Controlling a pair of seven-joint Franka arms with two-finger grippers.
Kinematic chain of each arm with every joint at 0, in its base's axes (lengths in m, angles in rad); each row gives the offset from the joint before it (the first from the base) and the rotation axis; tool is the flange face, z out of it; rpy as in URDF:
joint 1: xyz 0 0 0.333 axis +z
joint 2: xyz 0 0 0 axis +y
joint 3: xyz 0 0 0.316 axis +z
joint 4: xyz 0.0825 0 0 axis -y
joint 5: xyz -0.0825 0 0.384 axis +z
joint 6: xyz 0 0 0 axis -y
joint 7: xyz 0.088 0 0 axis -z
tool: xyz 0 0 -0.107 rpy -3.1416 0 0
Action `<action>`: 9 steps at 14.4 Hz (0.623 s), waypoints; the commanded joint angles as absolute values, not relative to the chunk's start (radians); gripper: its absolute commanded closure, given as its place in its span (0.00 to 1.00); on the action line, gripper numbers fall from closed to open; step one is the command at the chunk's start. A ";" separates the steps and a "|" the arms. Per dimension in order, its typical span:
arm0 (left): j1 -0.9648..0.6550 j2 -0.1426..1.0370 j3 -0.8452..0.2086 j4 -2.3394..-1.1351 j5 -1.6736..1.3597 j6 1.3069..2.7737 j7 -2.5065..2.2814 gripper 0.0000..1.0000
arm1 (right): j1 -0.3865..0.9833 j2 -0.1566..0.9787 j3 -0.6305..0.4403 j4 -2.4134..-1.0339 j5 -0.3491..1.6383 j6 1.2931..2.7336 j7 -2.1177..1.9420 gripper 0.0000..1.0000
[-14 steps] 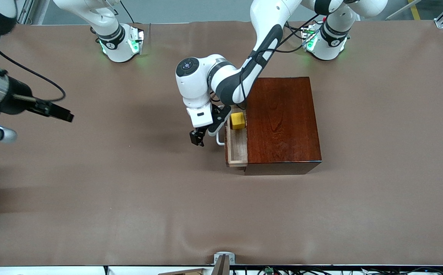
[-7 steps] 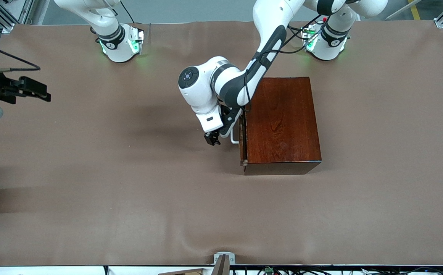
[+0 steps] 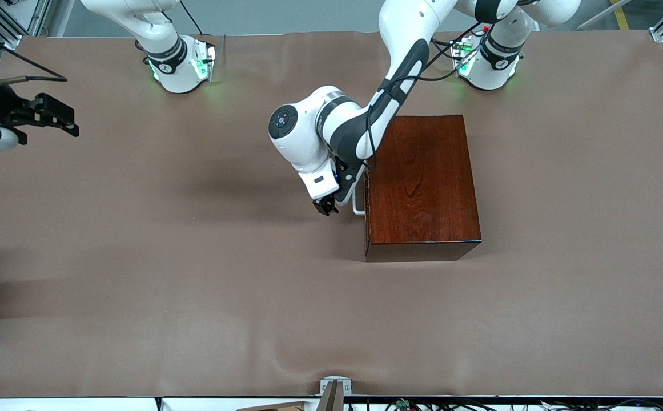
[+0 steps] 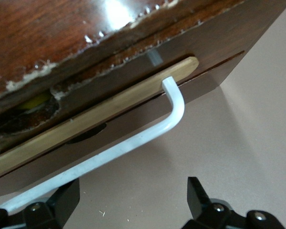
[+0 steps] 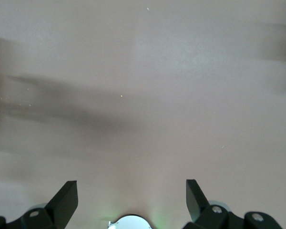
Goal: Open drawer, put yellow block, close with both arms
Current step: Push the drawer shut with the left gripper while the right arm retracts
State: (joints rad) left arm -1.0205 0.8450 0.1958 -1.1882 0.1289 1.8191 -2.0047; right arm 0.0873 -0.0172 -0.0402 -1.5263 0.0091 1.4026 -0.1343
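**A:** Left gripper (image 3: 326, 208) first: where does it sit against the drawer (image 4: 109, 112)?

**B:** Low over the table (image 3: 194, 285), just beside the white handle (image 3: 358, 204), on the side of the box (image 3: 422, 182) that faces the right arm's end of the table. Its fingers (image 4: 62, 202) are spread apart with nothing between them, and the left wrist view shows the handle's bar (image 4: 133, 143) running across the gap but ahead of the fingertips, not clasped.

**A:** And the drawer itself?

**B:** Nearly in. From above, its front lies almost flush with the box; the wrist view shows a thin dark slit above the pale wood edge. A sliver of the yellow block (image 4: 38, 101) shows through that slit, so the block is inside.

**A:** So which way does the last push go?

**B:** Toward the left arm's end of the table, square to the drawer front. The handle's long axis runs parallel to the table's two short edges, so I judge a push across it would seat the drawer.

**A:** Who is nearer?

**B:** The left arm, by far. The right gripper (image 3: 57, 117) waits at the table's edge at the right arm's end, near the corner by its base, well apart from the box, fingers (image 5: 64, 200) spread and empty.
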 commanded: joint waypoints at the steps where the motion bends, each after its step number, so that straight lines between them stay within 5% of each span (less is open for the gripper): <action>1: -1.026 0.811 0.190 -1.215 0.143 1.804 -1.978 0.00 | 0.026 -0.054 -0.026 -1.578 -0.012 1.430 -0.215 0.00; 9: -0.997 0.619 0.193 -1.207 0.123 1.859 -1.668 0.00 | -0.006 -0.048 -0.025 -1.562 0.002 1.427 -0.218 0.00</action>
State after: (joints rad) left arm -1.0202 0.7117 0.1902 -1.1717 0.1290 1.8648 -1.7786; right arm 0.0078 -0.0256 -0.0394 -1.5451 -0.0004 1.4172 -0.2141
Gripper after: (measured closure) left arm 0.000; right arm 0.000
